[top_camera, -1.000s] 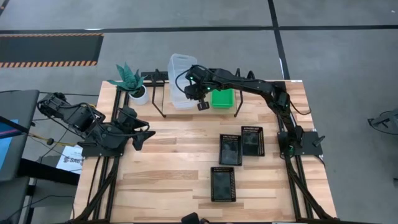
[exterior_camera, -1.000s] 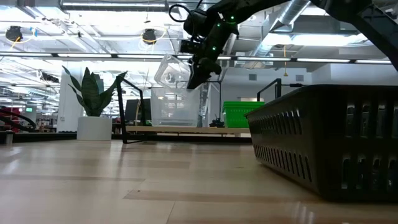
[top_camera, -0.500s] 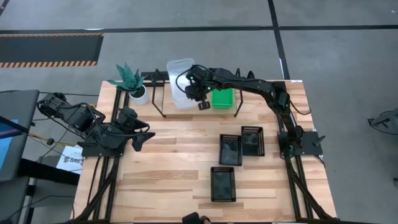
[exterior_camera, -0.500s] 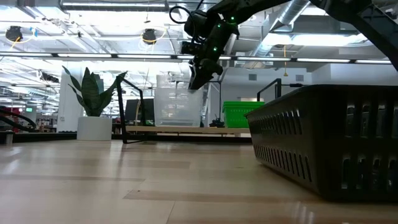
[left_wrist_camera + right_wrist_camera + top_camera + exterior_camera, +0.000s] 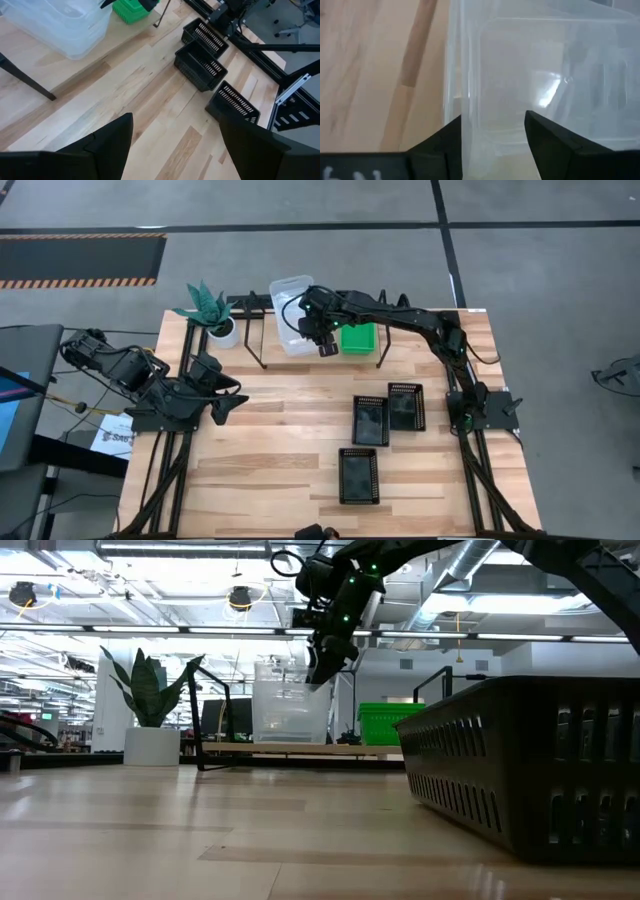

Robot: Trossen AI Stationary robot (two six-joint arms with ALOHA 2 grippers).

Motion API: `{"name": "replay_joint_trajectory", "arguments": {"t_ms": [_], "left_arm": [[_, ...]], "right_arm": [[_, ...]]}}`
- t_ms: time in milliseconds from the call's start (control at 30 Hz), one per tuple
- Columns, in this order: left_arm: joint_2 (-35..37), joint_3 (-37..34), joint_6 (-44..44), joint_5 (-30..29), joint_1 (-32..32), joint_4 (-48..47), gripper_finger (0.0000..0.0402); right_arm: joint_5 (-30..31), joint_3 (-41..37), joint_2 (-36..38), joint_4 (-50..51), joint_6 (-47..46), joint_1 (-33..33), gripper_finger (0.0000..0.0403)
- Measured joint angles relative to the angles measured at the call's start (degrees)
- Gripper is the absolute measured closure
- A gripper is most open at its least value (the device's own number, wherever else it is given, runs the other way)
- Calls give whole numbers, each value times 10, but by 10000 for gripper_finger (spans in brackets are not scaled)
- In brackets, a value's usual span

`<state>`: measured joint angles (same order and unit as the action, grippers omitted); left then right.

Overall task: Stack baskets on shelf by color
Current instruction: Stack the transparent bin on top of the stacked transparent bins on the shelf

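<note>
Since a second ago: tilted clear rectangular plastic basket [image 5: 290,320] lowered level onto the clear stack on the light wood plank shelf [image 5: 290,749], beside green perforated baskets [image 5: 357,337]. Right gripper [image 5: 322,340]: fingers apart astride its wall. Left gripper [image 5: 232,400]: parked, fingers spread wide.

Three black baskets [image 5: 384,425] lie on the desk [image 5: 280,450] toward four o'clock. One clear stack of baskets [image 5: 291,328] and one green stack [image 5: 357,338] sit on one shelf [image 5: 262,330]; layers cannot be counted. One potted plant [image 5: 207,310] stands at eleven o'clock.
</note>
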<state>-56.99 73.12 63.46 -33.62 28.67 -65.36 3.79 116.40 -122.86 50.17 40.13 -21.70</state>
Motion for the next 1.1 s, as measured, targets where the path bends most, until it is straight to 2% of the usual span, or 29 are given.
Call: {"name": "replay_joint_trajectory", "arguments": {"t_ms": [133, 500, 600, 800, 1000, 1100], "left_arm": [[0, 0, -3, 3, 0, -1, 118], [0, 0, -3, 3, 0, -9, 118], [0, 0, -3, 3, 0, -9, 118], [0, 0, -3, 9, 0, -9, 118], [0, 0, -3, 8, 0, -11, 118], [0, 0, -3, 3, 0, -13, 118]], "right_arm": [[0, 7, 3, 13, -2, 8, 188], [-3, 101, 5, 70, -28, 22, 197], [-3, 106, 5, 85, -57, 21, 197], [66, 106, 4, 135, -179, -7, 197], [68, 106, 4, 211, -237, -42, 197], [66, 106, -2, 221, -235, -54, 197]]}}
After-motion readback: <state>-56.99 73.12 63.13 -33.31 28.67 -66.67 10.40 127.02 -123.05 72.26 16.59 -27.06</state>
